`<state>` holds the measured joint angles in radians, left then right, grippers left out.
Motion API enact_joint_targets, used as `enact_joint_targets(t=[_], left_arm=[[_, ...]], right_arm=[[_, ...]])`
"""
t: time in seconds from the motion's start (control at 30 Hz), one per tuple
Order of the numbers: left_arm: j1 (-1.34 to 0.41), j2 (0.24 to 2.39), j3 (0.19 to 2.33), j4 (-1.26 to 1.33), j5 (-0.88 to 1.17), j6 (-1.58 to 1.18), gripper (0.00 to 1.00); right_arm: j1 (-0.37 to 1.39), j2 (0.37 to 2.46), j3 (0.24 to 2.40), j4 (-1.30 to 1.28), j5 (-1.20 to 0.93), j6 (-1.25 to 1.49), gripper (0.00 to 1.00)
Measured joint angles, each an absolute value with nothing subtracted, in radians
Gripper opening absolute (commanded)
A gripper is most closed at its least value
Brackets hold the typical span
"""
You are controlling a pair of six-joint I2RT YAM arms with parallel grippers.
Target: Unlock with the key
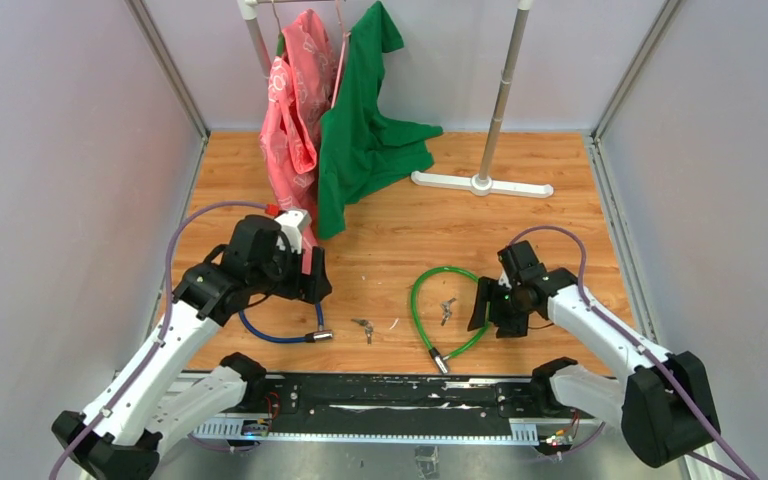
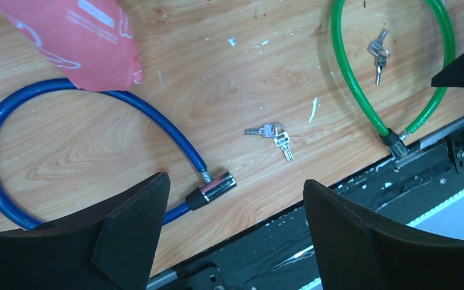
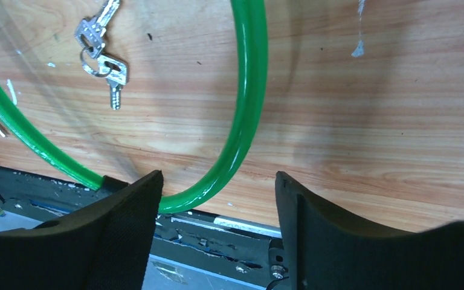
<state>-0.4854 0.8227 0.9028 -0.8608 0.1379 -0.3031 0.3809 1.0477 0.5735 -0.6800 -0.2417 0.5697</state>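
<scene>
The worktop [image 1: 560, 230] is orange-brown wood with wavy grain, flecked with white specks. The blue lock [image 2: 170, 134] is glossy, with a chrome-and-black head. The green lock [image 3: 251, 90] is bright and translucent. The keys [image 2: 276, 136] are silver, as is the second bunch [image 3: 103, 54]. The pink garment [image 1: 295, 110] carries a pale white print; the shirt [image 1: 365, 130] is plain deep green. The rack [image 1: 480, 184] is white and grey. The arms [image 1: 170, 350] are white and black with purple cables, and the jaws are matt black.

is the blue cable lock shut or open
Shut: both ends of the blue cable lock meet at its chrome head, closing the loop. The nearby keys lie apart from it.
</scene>
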Motion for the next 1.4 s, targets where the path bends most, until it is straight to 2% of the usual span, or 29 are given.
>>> enact_joint_targets(t=[0.27,0.4,0.6,0.87,1.13,1.4], left_arm=[[-0.548,0.846,0.902,-0.861,0.132,-0.306,0.81],[-0.582,0.866,0.902,-0.861,0.125,-0.307,0.81],[-0.62,0.884,0.902,-0.861,0.118,-0.311,0.8],[-0.624,0.886,0.902,-0.861,0.092,-0.322,0.79],[-0.629,0.893,0.902,-0.861,0.081,-0.326,0.78],[-0.643,0.904,0.902,-0.861,0.068,-0.33,0.78]], right_arm=[[0.39,1.066,0.537,-0.616,-0.242,0.591,0.41],[0.394,1.061,0.538,-0.596,-0.242,0.6,0.17],[0.4,1.028,0.549,-0.58,-0.242,0.622,0.0],[0.4,0.999,0.55,-0.567,-0.233,0.736,0.0],[0.413,0.952,0.599,-0.564,-0.14,0.989,0.0],[0.418,1.068,0.735,-0.604,-0.042,1.206,0.0]])
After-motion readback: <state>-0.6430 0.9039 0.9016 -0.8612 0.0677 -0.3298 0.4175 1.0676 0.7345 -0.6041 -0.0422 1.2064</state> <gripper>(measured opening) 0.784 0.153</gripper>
